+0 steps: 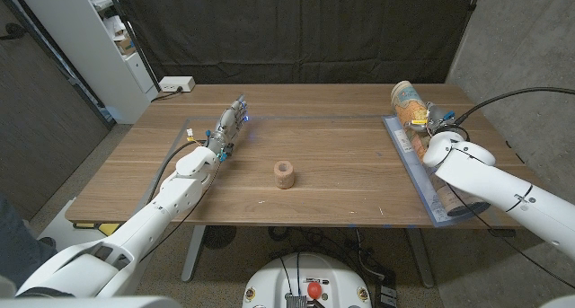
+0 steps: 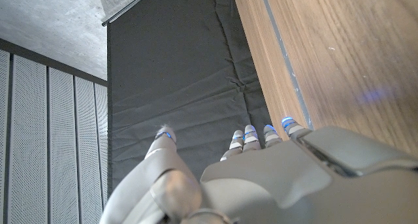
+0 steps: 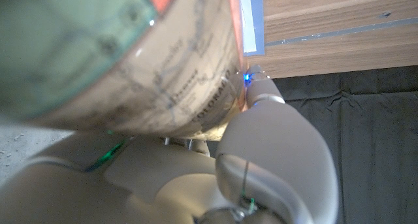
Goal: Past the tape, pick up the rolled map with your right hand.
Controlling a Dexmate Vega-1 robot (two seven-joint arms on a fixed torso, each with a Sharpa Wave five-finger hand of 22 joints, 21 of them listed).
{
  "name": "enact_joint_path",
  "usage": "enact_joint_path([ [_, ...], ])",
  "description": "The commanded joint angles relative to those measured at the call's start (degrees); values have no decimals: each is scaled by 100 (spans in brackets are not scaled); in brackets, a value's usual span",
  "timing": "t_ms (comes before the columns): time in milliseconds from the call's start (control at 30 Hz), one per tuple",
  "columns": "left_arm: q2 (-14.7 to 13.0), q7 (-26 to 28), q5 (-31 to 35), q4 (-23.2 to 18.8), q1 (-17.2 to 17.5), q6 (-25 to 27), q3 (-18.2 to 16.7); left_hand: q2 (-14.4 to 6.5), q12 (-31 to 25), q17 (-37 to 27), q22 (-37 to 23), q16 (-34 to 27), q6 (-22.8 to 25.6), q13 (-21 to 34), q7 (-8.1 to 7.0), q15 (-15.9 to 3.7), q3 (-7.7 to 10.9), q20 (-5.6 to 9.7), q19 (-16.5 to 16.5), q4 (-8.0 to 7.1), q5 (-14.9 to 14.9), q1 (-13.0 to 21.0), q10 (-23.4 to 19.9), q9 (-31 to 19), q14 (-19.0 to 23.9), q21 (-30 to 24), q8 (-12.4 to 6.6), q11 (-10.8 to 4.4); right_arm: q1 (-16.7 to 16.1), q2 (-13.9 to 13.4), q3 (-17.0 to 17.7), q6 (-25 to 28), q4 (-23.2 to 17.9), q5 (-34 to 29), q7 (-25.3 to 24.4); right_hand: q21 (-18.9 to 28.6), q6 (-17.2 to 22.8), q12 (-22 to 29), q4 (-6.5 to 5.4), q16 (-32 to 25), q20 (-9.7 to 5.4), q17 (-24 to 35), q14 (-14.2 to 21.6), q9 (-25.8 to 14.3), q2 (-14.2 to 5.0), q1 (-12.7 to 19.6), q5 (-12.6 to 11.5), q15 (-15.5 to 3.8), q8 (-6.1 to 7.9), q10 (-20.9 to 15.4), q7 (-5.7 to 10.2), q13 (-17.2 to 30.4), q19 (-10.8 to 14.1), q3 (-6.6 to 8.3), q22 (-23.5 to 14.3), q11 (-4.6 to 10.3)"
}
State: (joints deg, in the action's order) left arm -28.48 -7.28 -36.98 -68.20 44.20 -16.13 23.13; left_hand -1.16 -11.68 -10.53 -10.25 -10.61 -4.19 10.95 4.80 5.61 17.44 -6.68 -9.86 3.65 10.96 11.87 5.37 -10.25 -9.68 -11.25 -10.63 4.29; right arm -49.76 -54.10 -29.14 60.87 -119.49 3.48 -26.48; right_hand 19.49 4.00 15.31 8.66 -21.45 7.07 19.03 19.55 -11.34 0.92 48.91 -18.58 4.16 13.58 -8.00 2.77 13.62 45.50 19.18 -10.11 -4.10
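My right hand wraps its fingers around the rolled map, which lies on the table by the blue tape at the right edge; my left hand hovers released, well apart, a small wooden ring between them

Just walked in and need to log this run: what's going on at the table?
The right robot hand is at the rolled map on the table's right side, past the blue tape line. In the right wrist view the map sits against the palm, fingers curled around it, so it looks gripped; whether it has left the table is unclear. The left robot hand hovers empty above the table. A small tape roll stands mid-table, untouched.
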Motion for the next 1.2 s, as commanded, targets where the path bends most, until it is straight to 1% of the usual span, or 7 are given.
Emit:
enact_joint_path([
  [33, 39, -100, -31, 129, -83, -9, 15, -27, -51, -9, -31, -31, 59, 18, 9, 13, 25, -34, -233, 30, -22, 9, -3, -9, -19, -34, -32, 3, 58, -54, 8, 197, -228, -52, 37, -15, 18, 54, -45, -53, -1, 23, 48, -24, -35, 20, 41, 18, -6, -52, -28, 23, 66, 3, -20, 5],
  [367, 43, -155, -44, 203, -117, -52, -1, -32, -52, -9, -31, -33, 66, 19, 9, 12, 25, -42, -240, 35, -23, 8, -7, -9, -13, -31, -33, 5, 171, -136, -100, 403, -392, -117, 105, -28, 41, 58, -64, -57, -7, 51, 46, -27, -73, 16, 66, 26, -7, -62, -55, 39, 69, 12, -21, 5],
  [400, 44, -153, -42, 208, -120, -55, -2, -33, -53, -9, -31, -32, 67, 19, 9, 11, 25, -42, -239, 36, -23, 8, -7, -9, -15, -32, -33, 5, 198, -100, -110, 493, -403, -126, 88, -28, 42, 59, -64, -58, -6, 52, 48, -27, -74, 16, 67, 32, -8, -63, -57, 40, 72, 12, -21, -2],
  [700, 84, -235, -59, 322, -186, -91, 3, -37, -53, -9, -31, -31, 77, 19, 15, 12, 25, -44, -241, 41, -23, 7, -10, -9, -17, -31, -35, 4, 284, -116, -141, 648, -507, -145, 106, -39, 56, 61, -63, -59, 0, 72, 46, -29, -101, 36, 88, 26, -12, -67, -61, 55, 76, 28, -22, -5],
  [833, 83, -253, -52, 344, -211, -84, 10, -39, -53, -9, -31, -31, 77, 19, 12, 15, 25, -45, -244, 43, -23, 7, -10, -8, -17, -30, -34, 5, 324, -123, -168, 690, -537, -163, 106, -47, 54, 63, -67, -65, 3, 87, 55, -30, -124, 43, 102, 19, -19, -71, -65, 63, 77, 37, -23, 4],
  [867, 82, -261, -52, 347, -216, -87, 10, -39, -54, -9, -31, -31, 79, 19, 14, 11, 25, -41, -244, 43, -23, 7, -11, -8, -17, -30, -34, 2, 331, -179, -193, 640, -555, -177, 130, -47, 55, 63, -67, -65, 3, 88, 57, -30, -126, 44, 103, 17, -19, -71, -64, 64, 77, 38, -23, 5],
  [1200, 63, -262, -57, 327, -215, -97, -10, -44, -53, -9, -31, -29, 80, 20, 14, 15, 26, -37, -248, 50, -23, 7, -9, -8, -22, -29, -33, 10, 381, -181, -204, 704, -703, -227, 98, -51, 38, 62, -71, -66, 6, 110, 66, -33, -140, 47, 137, 22, -38, -69, -67, 81, 109, 43, -24, 8],
])
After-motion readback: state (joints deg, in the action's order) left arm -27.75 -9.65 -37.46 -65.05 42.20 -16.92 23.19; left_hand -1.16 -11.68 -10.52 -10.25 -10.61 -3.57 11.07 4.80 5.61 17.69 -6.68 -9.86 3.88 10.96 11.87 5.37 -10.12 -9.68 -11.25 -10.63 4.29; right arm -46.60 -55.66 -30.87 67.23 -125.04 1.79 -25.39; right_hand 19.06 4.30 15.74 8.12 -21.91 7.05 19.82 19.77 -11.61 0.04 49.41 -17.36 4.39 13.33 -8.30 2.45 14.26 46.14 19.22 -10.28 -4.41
